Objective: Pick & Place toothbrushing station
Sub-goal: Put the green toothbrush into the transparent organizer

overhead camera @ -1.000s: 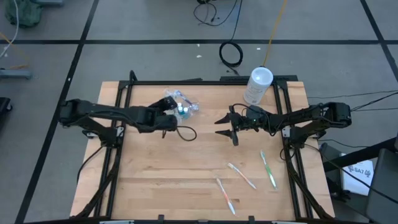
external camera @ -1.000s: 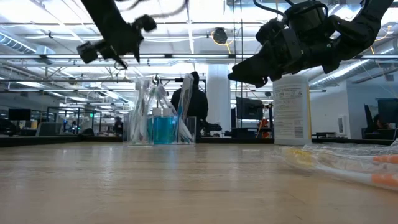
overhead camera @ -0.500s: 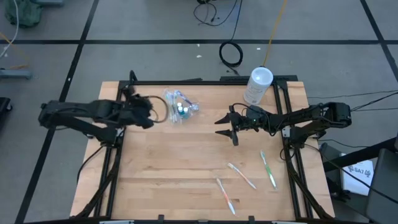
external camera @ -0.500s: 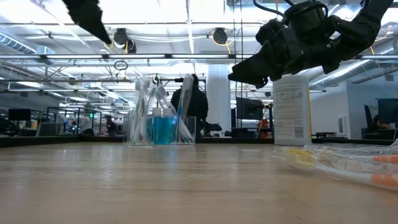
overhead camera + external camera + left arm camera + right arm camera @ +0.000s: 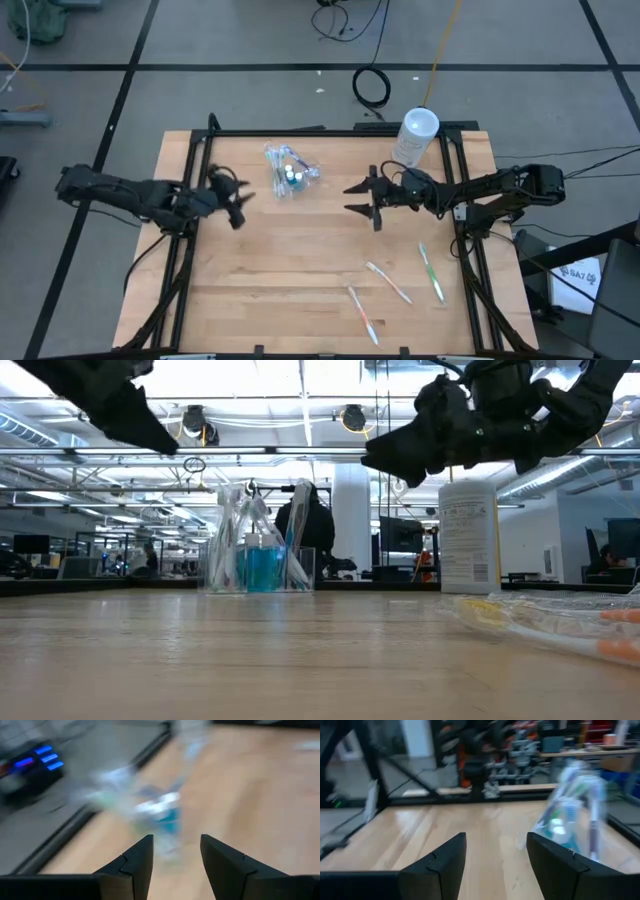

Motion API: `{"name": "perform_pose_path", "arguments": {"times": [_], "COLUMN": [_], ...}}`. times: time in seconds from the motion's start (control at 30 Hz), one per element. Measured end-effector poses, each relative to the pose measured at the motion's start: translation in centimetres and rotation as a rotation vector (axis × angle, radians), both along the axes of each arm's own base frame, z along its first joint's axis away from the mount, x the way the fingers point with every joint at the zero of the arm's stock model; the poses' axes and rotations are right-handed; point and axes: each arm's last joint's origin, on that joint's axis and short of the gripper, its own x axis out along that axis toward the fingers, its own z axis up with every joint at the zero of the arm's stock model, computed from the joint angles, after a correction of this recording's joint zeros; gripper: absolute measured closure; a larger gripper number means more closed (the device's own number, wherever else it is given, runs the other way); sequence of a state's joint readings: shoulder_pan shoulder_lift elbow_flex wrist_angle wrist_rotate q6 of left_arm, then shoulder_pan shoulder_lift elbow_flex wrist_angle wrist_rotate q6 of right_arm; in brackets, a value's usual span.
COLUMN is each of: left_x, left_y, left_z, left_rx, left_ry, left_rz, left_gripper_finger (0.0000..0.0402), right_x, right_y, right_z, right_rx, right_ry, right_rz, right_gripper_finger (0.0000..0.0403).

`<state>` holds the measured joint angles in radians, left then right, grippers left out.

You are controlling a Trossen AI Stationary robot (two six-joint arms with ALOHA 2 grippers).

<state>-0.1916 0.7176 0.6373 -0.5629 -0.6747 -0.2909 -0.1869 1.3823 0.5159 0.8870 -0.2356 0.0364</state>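
The left gripper (image 5: 237,200), fingers spread and empty, is pulling back toward the table's left edge, leaving the holder (image 5: 288,172) near the far edge; the right gripper (image 5: 362,197) is hovering open mid-table.

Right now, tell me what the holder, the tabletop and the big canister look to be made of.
Holder: clear, stiff, smooth plastic; the blue tubes show through it.
Tabletop: pale wood planks, matte, with visible seams.
Canister: whitish, smooth, probably plastic with a printed label.
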Motion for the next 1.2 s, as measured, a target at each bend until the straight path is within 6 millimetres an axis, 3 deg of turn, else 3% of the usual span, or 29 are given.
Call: {"name": "perform_pose_path", "arguments": {"times": [0.13, 0.23, 0.3, 0.47, 0.57, 0.7, 0.97, 1.2], "left_x": [1.7, 2.5, 2.7, 2.8, 2.8, 2.8, 2.8, 2.9], "left_y": [-1.2, -1.9, -2.0, -1.7, -1.5, -1.5, -1.5, -1.5], "left_z": [-1.8, -2.7, -3.2, -3.7, -3.6, -3.7, -3.7, -3.5], "left_rx": [-0.029, 0.011, 0.058, 0.047, 0.034, 0.036, 0.04, -0.045], "left_ry": [-0.125, -0.223, -0.268, -0.299, -0.306, -0.303, -0.302, -0.346], "left_rz": [-0.354, -0.61, -0.684, -0.638, -0.606, -0.601, -0.602, -0.57], "left_gripper_finger": [0.0231, 0.0231, 0.0231, 0.0231, 0.0231, 0.0231, 0.0231, 0.0231], "right_x": [0.1, 0.2, 0.5, 1.8, 2.7, 3.3, 0.7, -2.7], "right_y": [0.2, 1.0, 1.6, 3.9, 5.3, 6.7, 9.2, 9.6], "right_z": [0.3, 0.4, 0.9, 2.4, 3.0, 3.1, 0.1, -0.4], "right_rx": [0.026, -0.003, -0.006, -0.05, -0.073, -0.021, 0.267, 0.442], "right_ry": [-0.031, -0.034, -0.056, -0.061, 0.043, 0.272, 0.746, 1.009], "right_rz": [-0.092, -0.056, -0.03, 0.058, 0.092, 0.01, -0.161, -0.356], "right_gripper_finger": [0.0202, 0.0202, 0.0202, 0.0202, 0.0202, 0.0202, 0.0202, 0.0202]}}
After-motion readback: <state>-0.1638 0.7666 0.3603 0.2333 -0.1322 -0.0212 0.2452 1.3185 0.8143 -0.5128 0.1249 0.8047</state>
